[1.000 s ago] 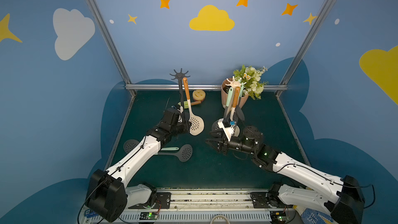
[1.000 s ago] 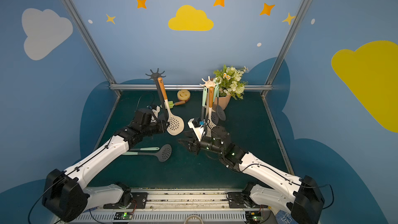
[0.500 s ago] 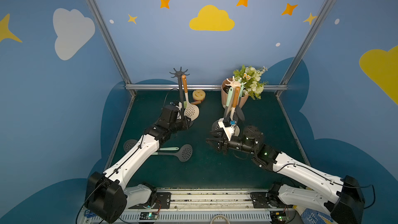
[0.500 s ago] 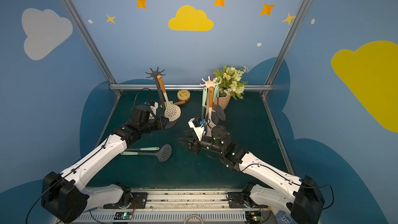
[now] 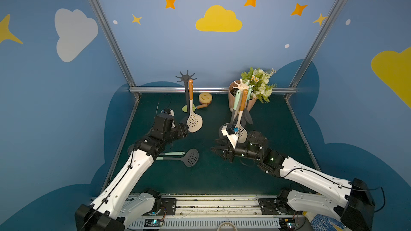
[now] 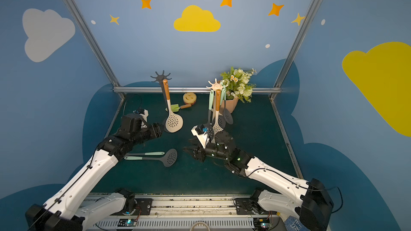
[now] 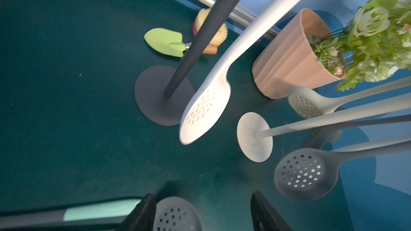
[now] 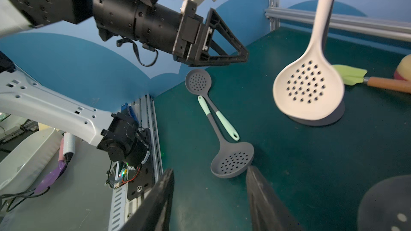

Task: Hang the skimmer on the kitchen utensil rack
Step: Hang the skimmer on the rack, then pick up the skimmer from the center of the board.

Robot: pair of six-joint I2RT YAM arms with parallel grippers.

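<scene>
The cream skimmer (image 5: 194, 121) (image 6: 174, 122) with an orange handle hangs from the hook crown of the dark utensil rack (image 5: 186, 78) (image 6: 161, 77). Its perforated head (image 7: 206, 107) (image 8: 308, 89) hovers just over the rack's round base. My left gripper (image 5: 185, 130) (image 6: 160, 128) (image 7: 201, 198) is open and empty, just in front and left of the skimmer head, apart from it. My right gripper (image 5: 214, 150) (image 6: 186, 148) (image 8: 209, 172) hangs open and empty above the middle of the mat.
A grey skimmer (image 5: 191, 157) (image 8: 232, 163) with a mint handle lies on the mat; another (image 8: 198, 82) lies partly under my left arm. A white rack (image 5: 241, 85) holding several utensils, a flower pot (image 5: 246, 103), a smiley sponge (image 5: 205, 97) and a green trowel (image 5: 193, 107) stand behind.
My left gripper has opened, let go of the cream skimmer and drawn back a little. The skimmer now hangs free on the dark rack. My right arm has moved only slightly.
</scene>
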